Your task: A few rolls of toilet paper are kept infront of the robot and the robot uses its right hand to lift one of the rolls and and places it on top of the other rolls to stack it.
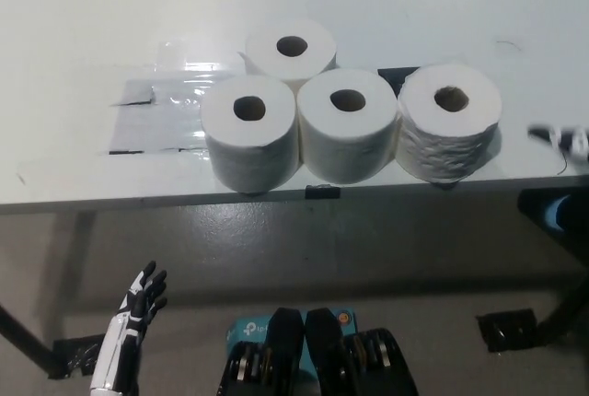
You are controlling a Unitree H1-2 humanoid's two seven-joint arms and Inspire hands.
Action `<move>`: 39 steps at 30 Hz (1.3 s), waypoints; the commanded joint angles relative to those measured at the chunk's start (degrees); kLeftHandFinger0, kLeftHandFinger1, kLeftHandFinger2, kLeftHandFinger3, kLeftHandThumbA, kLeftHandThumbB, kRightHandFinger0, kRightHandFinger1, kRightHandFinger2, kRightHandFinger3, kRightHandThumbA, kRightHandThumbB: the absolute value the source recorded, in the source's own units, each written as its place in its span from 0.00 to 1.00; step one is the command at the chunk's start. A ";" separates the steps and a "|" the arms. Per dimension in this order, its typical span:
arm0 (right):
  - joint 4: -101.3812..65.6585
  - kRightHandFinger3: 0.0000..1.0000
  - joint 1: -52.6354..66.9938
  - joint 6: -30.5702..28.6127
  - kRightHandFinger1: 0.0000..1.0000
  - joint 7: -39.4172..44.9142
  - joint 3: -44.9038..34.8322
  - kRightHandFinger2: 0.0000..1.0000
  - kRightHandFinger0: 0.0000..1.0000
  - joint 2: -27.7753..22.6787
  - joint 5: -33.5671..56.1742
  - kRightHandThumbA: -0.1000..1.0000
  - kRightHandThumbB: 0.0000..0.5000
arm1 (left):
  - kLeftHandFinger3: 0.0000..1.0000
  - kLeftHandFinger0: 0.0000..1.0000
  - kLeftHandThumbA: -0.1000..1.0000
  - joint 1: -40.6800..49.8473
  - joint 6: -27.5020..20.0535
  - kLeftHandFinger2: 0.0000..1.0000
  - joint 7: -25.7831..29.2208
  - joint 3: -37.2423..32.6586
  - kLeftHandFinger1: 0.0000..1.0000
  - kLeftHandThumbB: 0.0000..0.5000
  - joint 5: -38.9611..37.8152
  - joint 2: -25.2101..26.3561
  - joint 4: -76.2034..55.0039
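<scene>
White lettering is seen on the teal box [247, 331] at the bottom edge, and it seems to begin with "tp", though most of it is hidden. Nothing readable is found on the toilet paper rolls [347, 133] or the table [83, 37]

A pale white table [83, 9] is seen filling the upper half of the head view, its front edge running across the middle. A patch of clear, glossy tape or film [156, 115] is laid on its left part, and bright light is reflected there. A small dark clip [322, 192] is fixed at the front edge. Below, a grey floor [304, 244] is shown, crossed by dark table legs.
</scene>
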 commanded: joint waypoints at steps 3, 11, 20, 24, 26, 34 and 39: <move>23.18 1.00 -29.66 20.54 1.00 25.46 12.75 1.00 1.00 -8.05 -1.02 1.00 0.74 | 1.00 1.00 1.00 -1.12 -1.12 1.00 -2.13 -0.80 1.00 0.27 -0.34 1.61 -3.40; 42.98 1.00 -41.49 18.03 1.00 30.16 21.16 1.00 1.00 -2.69 -4.63 1.00 0.69 | 1.00 1.00 1.00 -0.74 -1.25 1.00 -2.39 -0.66 1.00 0.24 -0.99 1.71 -3.22; 53.63 1.00 -47.10 16.15 1.00 33.39 30.13 1.00 1.00 1.27 -8.60 1.00 0.72 | 1.00 1.00 1.00 -0.41 -1.01 1.00 -2.57 -0.42 1.00 0.22 -1.44 1.79 -3.45; 55.35 1.00 -48.02 14.83 1.00 33.68 31.37 1.00 1.00 1.85 -8.84 1.00 0.70 | 1.00 1.00 1.00 -0.61 -0.99 1.00 -2.81 -0.12 1.00 0.22 -1.53 2.07 -3.51; 55.75 1.00 -48.31 14.85 1.00 34.13 31.27 1.00 1.00 1.95 -8.98 0.99 0.72 | 1.00 1.00 1.00 -0.82 -0.85 1.00 -2.86 -0.13 1.00 0.22 -1.40 2.12 -3.51; 56.34 1.00 -47.94 13.16 1.00 35.61 30.93 1.00 1.00 2.34 -10.38 1.00 0.73 | 1.00 1.00 1.00 -0.38 -1.48 1.00 -3.11 -0.15 1.00 0.18 -1.70 2.02 -3.08; 58.62 1.00 -48.32 12.48 1.00 36.32 31.16 1.00 1.00 3.28 -11.48 1.00 0.75 | 1.00 1.00 1.00 -0.10 -1.21 1.00 -2.97 -0.12 1.00 0.18 -1.54 1.90 -3.38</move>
